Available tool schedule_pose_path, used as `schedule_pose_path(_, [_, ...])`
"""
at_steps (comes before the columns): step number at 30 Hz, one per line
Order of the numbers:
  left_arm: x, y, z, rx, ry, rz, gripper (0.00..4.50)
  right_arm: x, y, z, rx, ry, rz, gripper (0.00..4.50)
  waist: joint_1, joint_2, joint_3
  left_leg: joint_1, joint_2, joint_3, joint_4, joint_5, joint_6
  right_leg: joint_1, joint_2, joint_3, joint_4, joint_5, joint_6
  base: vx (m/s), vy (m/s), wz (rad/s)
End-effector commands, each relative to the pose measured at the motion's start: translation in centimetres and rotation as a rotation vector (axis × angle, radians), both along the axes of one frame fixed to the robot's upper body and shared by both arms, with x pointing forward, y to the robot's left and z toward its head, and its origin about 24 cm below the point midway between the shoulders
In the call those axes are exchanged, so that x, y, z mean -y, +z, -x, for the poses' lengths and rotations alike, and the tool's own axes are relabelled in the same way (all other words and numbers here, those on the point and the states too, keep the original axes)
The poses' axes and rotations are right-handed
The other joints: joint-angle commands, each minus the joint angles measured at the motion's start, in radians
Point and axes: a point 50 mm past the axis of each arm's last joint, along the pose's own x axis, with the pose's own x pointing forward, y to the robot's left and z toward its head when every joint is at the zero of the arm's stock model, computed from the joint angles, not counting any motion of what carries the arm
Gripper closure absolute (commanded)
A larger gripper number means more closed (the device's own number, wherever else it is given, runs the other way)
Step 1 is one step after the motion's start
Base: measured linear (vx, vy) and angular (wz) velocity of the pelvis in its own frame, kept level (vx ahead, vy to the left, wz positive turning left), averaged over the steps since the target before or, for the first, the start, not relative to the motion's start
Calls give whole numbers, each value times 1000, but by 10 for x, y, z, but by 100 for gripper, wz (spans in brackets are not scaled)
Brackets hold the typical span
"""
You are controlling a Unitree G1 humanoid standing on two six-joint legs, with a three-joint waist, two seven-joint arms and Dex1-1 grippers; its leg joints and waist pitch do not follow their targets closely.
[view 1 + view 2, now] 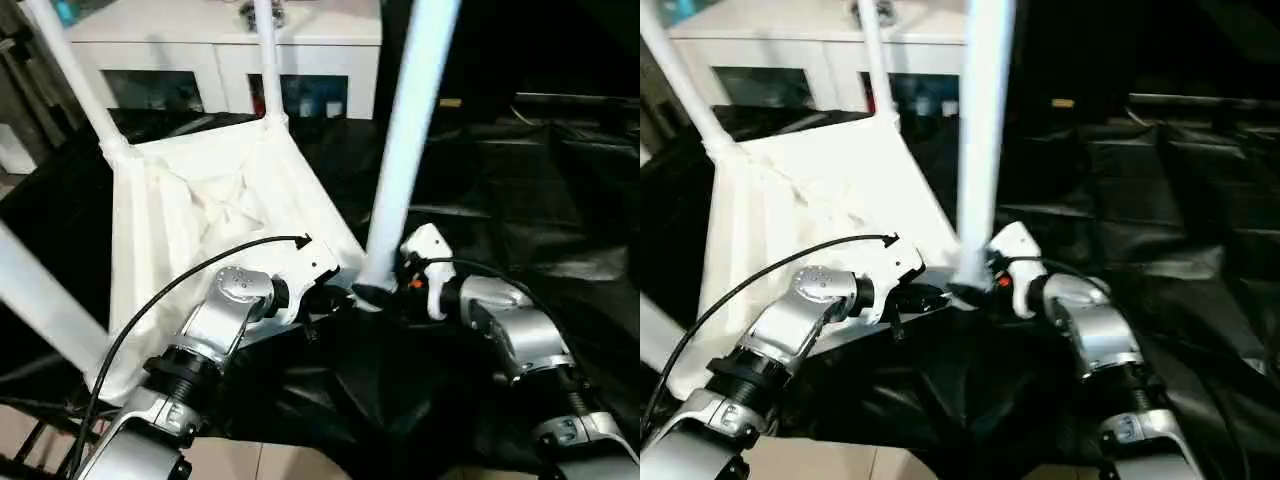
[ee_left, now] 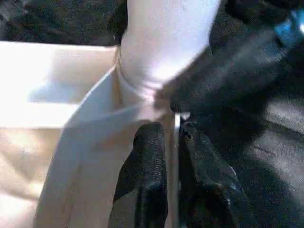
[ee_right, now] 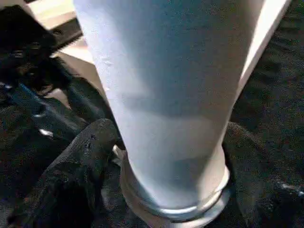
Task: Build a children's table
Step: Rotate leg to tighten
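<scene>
The white tabletop [image 1: 200,210] lies tilted with its ribbed underside up on the black-draped work table. Three white legs stand in its sockets: one at the far left [image 1: 75,75], one at the back [image 1: 268,60], one at the near left [image 1: 40,300]. Another leg [image 1: 410,130] rises from the near right corner socket [image 3: 175,209]. My left gripper [image 2: 173,142] is shut on the tabletop's thin rim beside that socket. My right gripper [image 3: 171,156] is open, with one finger [image 3: 85,161] on each side of this leg's base.
A white cabinet [image 1: 220,50] stands behind the work table. Folded black drape [image 1: 540,180] covers the table to the right. The table's near edge and the tiled floor [image 1: 250,460] lie under my forearms. A black cable [image 1: 170,290] loops over my left arm.
</scene>
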Motion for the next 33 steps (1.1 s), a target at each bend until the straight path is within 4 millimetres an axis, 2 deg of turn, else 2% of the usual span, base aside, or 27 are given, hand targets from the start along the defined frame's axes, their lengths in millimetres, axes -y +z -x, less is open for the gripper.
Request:
schedule_pose_path(1, [-11,2,-1,3,22,7,385,-5,-10,7,-54,37,2,79,6,-12,-50,-3,69,-24,-60,-127,111,53,-87,60,-58,-115,-263,0,0,0])
schedule_pose_path(4, [-15,2,0,0,5,15,385,-6,-10,7,-57,55,0,79,7,-11,-49,-1,68,-23,-60,-131,103,52,-86,61,-60,-137,-252,0,0,0])
schedule_pose_path(5, [-17,2,0,3,1,15,385,-6,-10,8,-58,61,0,79,8,-14,-50,-2,68,-23,-59,-125,104,53,-87,61,-58,-131,-252,0,0,0])
schedule_pose_path(12, [-35,3,1,9,-39,9,385,-4,-9,9,-62,80,1,79,9,-12,-52,0,68,-22,-58,-106,105,53,-85,61,-51,-82,-261,0,0,0])
schedule_pose_path(16, [-39,3,1,27,-76,13,385,-1,-8,10,-62,87,7,79,11,-11,-51,1,69,-22,-57,-112,101,53,-84,61,-51,-92,-260,0,0,0])
schedule_pose_path(25, [-46,-1,1,-6,-153,-11,385,1,-8,11,-64,105,18,79,21,-9,-55,3,70,-19,-53,-85,104,54,-84,61,-41,-40,-270,0,0,0])
schedule_pose_path(30, [-46,-4,0,-7,-148,-13,385,2,-7,10,-60,106,19,79,28,-10,-53,5,70,-19,-54,-113,87,52,-85,62,-46,-89,-262,0,0,0])
schedule_pose_path(31, [-46,-4,0,-9,-147,-7,412,2,-6,10,-59,107,19,79,29,-12,-52,5,70,-19,-55,-119,82,52,-84,62,-46,-98,-260,0,0,0])
schedule_pose_path(33, [-46,-4,-1,-12,-146,0,420,2,-6,10,-59,108,19,79,30,-14,-51,5,70,-18,-55,-133,74,51,-85,63,-48,-120,-256,0,0,0])
